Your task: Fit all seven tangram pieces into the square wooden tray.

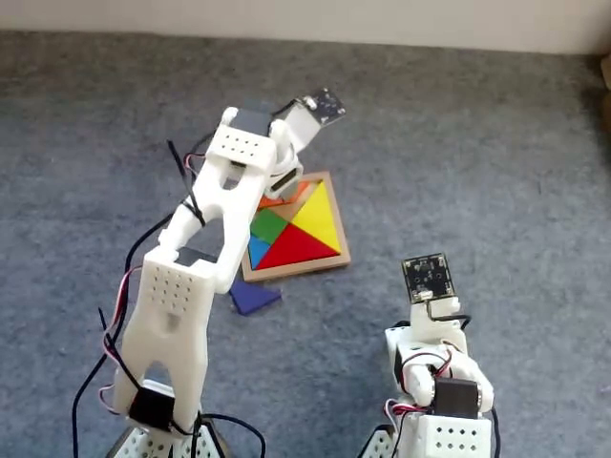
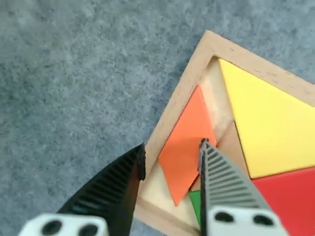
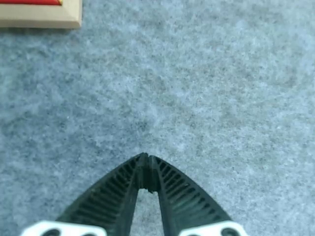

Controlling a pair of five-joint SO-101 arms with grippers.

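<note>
Left gripper (image 2: 172, 151) spread wide over tray (image 2: 196, 69) far-left corner: one finger outside rim, other at orange piece (image 2: 183, 142) edge. Right gripper (image 3: 147, 173) pressed together above carpet (image 3: 206, 88). Blue piece (image 1: 254, 299) on carpet, just near of tray.

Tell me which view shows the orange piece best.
The left wrist view: the orange piece lies close up in the tray, nearly whole, at the open left gripper. The high view gives just an orange sliver beside the arm. The right wrist view looks at carpet and a tray corner.
</note>
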